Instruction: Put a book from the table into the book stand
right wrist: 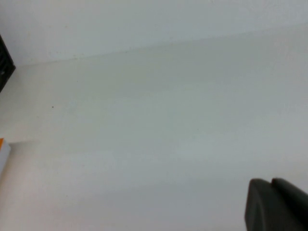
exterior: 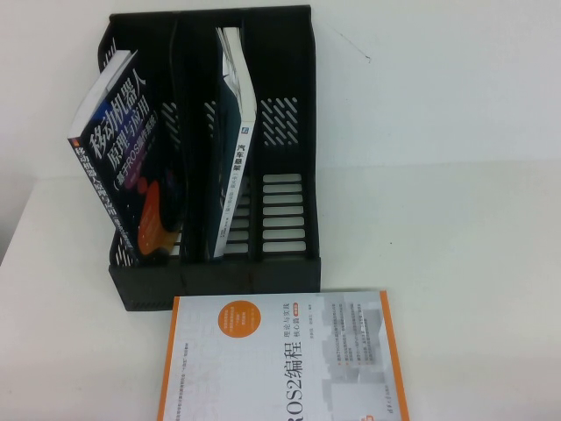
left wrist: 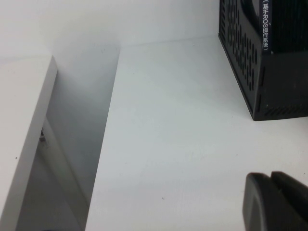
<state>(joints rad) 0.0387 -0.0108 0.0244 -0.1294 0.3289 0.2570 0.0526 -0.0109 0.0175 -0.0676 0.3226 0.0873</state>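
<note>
A white-and-orange ROS2 book [exterior: 280,360] lies flat; a thin dark-teal book [exterior: 232,145] stands upright, leaning slightly.

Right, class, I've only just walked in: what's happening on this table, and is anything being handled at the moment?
Nothing is being held just now. The dark book stands leaning in the left slot of the black book stand, and a thinner book sits in the middle slot. A white-and-orange ROS2 book lies flat on the table in front. The left end effector hangs over bare table beside the stand; the right end effector hangs over bare table too.
</note>
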